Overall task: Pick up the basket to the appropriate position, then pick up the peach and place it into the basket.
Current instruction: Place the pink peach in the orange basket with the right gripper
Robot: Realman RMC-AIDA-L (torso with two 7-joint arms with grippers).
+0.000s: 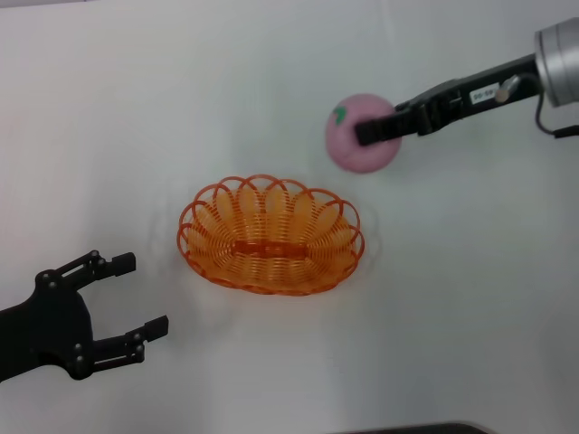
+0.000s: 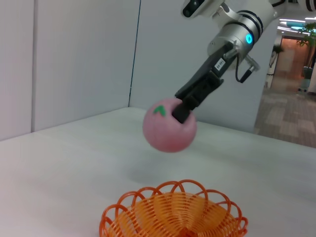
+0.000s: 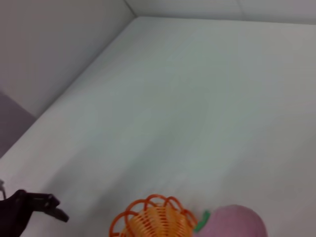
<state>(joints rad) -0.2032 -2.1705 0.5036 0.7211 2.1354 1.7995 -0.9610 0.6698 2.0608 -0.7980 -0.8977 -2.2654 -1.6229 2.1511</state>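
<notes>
The right gripper [image 1: 378, 129] holds the peach [image 1: 362, 145] clamped between its fingers, lifted clear of the white table [image 1: 118, 117] and hanging beyond the far right edge of the basket [image 1: 270, 234], as the left wrist view confirms with open air between fruit and tabletop. The basket sits flat on the table, nothing in it. The left gripper [image 1: 122, 298] waits near the basket's left end, fingers spread wide and holding nothing. The step in hand appears to be the carry toward the basket; doing it well likely means bringing the peach over the basket's middle, above the flat bar in its base, then lowering it past the looped rim before letting go, since a round fruit dropped from height could roll or tip the light basket. How deep the fingers bite into the peach is hard to judge from these angles.
</notes>
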